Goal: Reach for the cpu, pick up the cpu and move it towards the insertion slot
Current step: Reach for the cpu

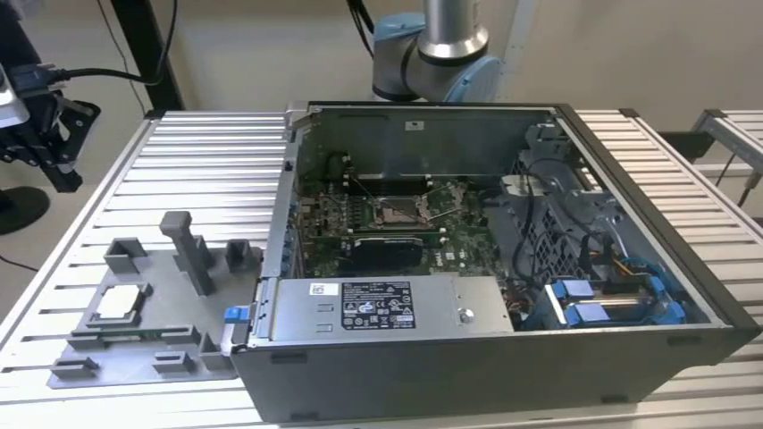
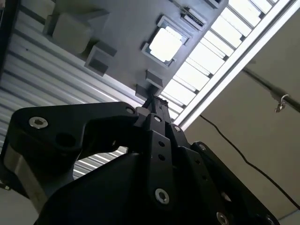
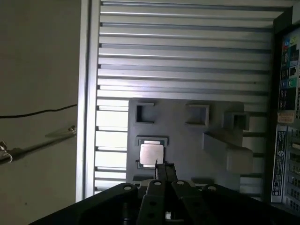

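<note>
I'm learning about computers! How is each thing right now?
Chip: lying flat in the grey tray, not picked up.
Tool: shut, holding nothing.
Socket: empty, no chip inside.
Computer case: side open.

Dim wrist views, glare on cpu

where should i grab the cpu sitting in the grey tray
Take the cpu by two opposite edges, coming straight down from above: it lies flat, silvery top up, in a recess of the grey tray, whose walls likely block a side approach.
</note>
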